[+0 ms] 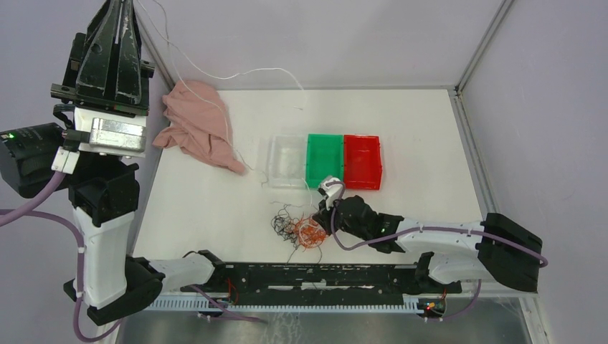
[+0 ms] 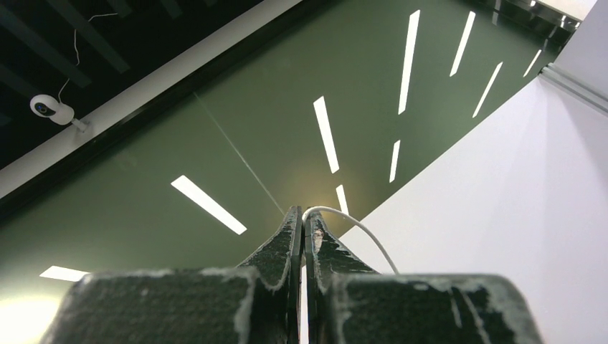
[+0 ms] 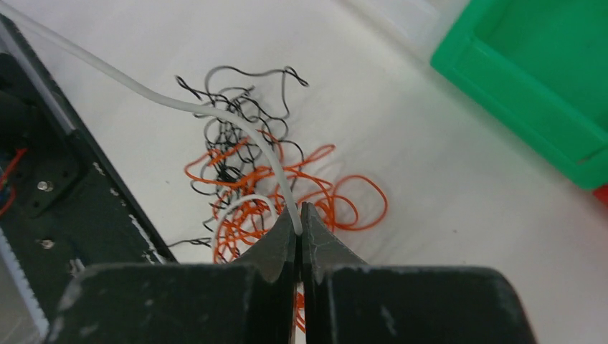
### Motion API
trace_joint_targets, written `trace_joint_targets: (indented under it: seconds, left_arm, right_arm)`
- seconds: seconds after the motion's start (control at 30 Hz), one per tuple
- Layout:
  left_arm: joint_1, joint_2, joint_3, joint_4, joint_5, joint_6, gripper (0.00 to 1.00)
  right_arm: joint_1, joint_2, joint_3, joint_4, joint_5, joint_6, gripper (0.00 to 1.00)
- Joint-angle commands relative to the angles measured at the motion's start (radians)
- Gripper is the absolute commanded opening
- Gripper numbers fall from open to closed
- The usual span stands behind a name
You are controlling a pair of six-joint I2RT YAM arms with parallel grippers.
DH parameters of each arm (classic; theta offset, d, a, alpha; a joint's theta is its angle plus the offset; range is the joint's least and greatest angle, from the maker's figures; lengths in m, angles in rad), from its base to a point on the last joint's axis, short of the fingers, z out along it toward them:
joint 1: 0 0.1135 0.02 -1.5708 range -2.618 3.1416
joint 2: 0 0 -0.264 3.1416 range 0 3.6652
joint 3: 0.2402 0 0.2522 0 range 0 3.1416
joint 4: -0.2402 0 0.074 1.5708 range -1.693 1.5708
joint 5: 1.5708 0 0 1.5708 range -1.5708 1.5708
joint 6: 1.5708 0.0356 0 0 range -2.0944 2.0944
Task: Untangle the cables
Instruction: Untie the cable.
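— Two grippers are to be checked. How is each one set?

— Both are clenched. The right gripper (image 3: 298, 215) is pinched on a white strand (image 3: 215, 118) at its very fingertips. The left gripper (image 2: 301, 218) is raised high at the left of the table (image 1: 215, 197) and pointed upward, and a white strand is nipped at its tip as well. Whether one and the same strand is held by both cannot be traced.

— Where are the cables located?

— The cables (image 1: 301, 231) are found as a loose wad of orange and black loops on the table, near its front edge, in front of the clear bin (image 1: 287, 161) and the green bin (image 1: 325, 159). The wad is placed just ahead of and below the right fingertips. Contact with it cannot be confirmed.

— Which relation is the next move governed by?

— The run of the white strand. From the right fingertips it is led back over the top of the wad and away toward the bins. A pull along that axis is judged most likely to slide it free; a pull across it may drag the whole wad. The right arm is by far the nearer to the wad, and the left is well apart from it.
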Motion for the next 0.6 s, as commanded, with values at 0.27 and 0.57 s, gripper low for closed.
trace_joint_targets:
  seconds: [0.27,0.57]
  left_arm:
    - [-0.001,0.001,-0.015,0.038,0.003,0.034,0.03]
    - [-0.001,0.114,0.106,0.304,-0.099,0.200,0.03]
  right_arm:
    - [0.003,-0.058,-0.121,0.068,0.127,0.067,0.01]
    - [0.002,-0.034,-0.260,0.126,0.169,0.125,0.01]
